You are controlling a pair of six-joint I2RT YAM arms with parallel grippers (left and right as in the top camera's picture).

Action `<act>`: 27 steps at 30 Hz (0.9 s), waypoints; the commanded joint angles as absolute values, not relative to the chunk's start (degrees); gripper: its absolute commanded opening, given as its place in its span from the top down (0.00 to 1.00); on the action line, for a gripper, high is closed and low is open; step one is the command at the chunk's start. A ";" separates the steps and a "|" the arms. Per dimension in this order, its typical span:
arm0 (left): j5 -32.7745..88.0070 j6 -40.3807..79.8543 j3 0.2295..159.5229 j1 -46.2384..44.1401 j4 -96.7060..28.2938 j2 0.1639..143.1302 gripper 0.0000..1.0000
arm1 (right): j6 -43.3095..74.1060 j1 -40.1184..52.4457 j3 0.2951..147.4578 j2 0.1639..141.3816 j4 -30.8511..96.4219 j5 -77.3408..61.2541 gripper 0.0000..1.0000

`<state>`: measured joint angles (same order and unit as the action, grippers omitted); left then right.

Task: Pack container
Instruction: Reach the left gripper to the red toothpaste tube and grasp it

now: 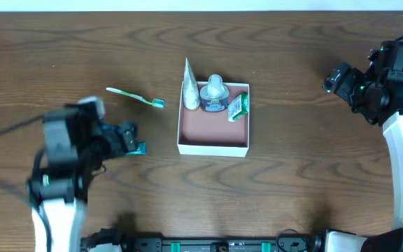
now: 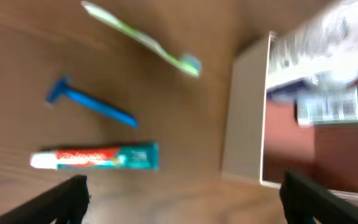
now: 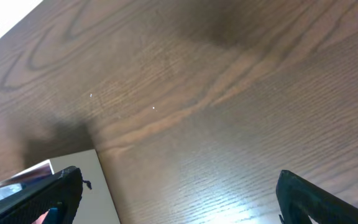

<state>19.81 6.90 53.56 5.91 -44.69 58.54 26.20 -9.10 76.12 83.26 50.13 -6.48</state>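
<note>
Overhead view: on a dark wooden worktop (image 1: 292,175), nearest the robot's base, the left gripper (image 1: 133,140) hangs high over the wood to the left of the container (image 1: 213,149), its jaws spread wide and holding nothing. The blurred left wrist view shows what lies just ahead of its fingers (image 2: 64,198): a red, white and teal toothpaste tube (image 2: 95,158) lying flat, a blue razor (image 2: 95,106) beyond it and, farther off, a green toothbrush (image 2: 145,38). All three rest on the wood, apart from one another and outside the box. The container sits at the middle of the worktop, a shallow square box with thin white walls and a reddish-pink floor, its contents gathered along the far wall. A white tube (image 1: 189,91) stands on end in the far left corner, a pale rounded bottle (image 1: 215,89) is beside it, and a green packet (image 1: 238,106) is toward the far right. The right gripper (image 1: 333,81) is well off to the right, toward the far edge, its jaws likewise wide and empty. Its wrist view takes in wood grain and one white corner of the container at lower left.
</note>
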 commanded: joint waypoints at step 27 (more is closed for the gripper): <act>5.67 42.17 54.81 8.58 -48.36 78.74 0.02 | 25.65 -9.37 76.60 83.26 50.22 -6.20 0.01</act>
